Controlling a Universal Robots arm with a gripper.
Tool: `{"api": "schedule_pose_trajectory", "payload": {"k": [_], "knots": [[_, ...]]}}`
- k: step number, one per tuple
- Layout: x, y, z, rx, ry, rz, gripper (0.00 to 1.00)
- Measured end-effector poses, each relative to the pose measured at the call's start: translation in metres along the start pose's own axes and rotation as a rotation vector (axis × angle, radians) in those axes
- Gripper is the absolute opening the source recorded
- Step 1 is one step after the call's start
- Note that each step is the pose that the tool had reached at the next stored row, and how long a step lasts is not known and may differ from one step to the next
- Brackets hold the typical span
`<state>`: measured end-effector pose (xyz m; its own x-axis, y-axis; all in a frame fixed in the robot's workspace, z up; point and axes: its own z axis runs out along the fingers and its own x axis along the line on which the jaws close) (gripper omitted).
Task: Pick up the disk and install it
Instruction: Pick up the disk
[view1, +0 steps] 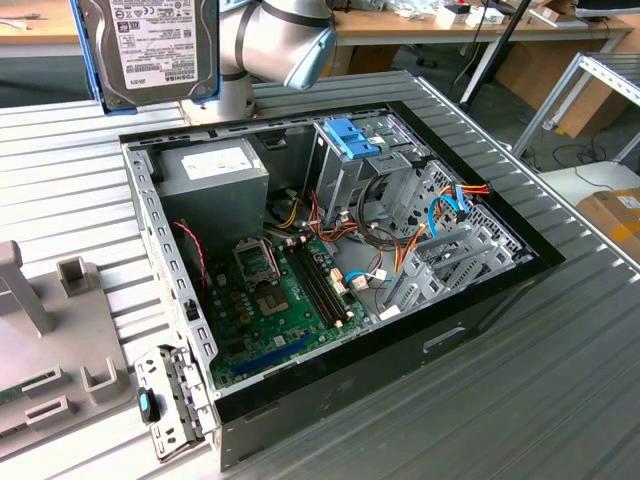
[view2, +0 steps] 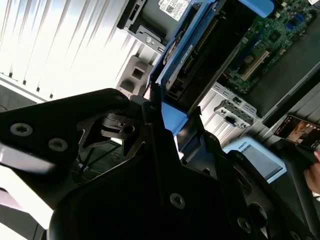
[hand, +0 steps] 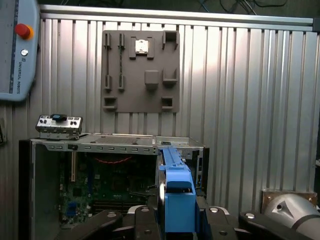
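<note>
Both sides of my pincer (view2: 172, 117) press on the blue plastic bracket that edges the disk (view1: 150, 45), so I am pinching it by its rim, not by its flat face. The disk hangs high in the air, label side toward the exterior camera. It is above the far wall of the open computer case (view1: 400, 375) and well apart from the drive cage (view1: 345, 170) with its blue latch (view1: 355, 135).

I judge the step in hand to be the carry. The plastic is smooth and probably gives a little, so the grip wants to be firm and square. The disk's long edges should run parallel to the cage's sheet-metal rails, clear of the loose orange and blue cables (view1: 445, 205) beside it.

The disk itself is a flat, rigid slab of grey-silver metal with a white label. Inside the case lie the green motherboard (view1: 280, 300) and the boxy grey power supply (view1: 215, 175). The case sits on a ribbed metal table (view1: 560, 380), where a matte grey fixture plate (hand: 141, 70) with blocky pockets also rests.
</note>
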<state>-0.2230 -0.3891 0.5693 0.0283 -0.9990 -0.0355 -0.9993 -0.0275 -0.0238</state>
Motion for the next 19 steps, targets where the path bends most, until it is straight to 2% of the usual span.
{"api": "schedule_pose_trajectory", "payload": {"k": [7,11,13,16,18,19], "knots": [[0.0528,0.001,0.0011,0.0001,0.0,0.0,0.36],[0.0535,0.0007,0.0011,-0.0001,0.0001,0.0,0.36],[0.0537,-0.006,0.0013,0.0,0.0001,0.0,0.36],[0.0544,-0.0288,0.002,-0.0004,0.0001,0.0,0.36],[0.0547,-0.0388,0.0022,-0.0005,0.0001,0.0,0.36],[0.0549,-0.0462,0.0025,-0.0006,0.0,0.0,0.36]]}}
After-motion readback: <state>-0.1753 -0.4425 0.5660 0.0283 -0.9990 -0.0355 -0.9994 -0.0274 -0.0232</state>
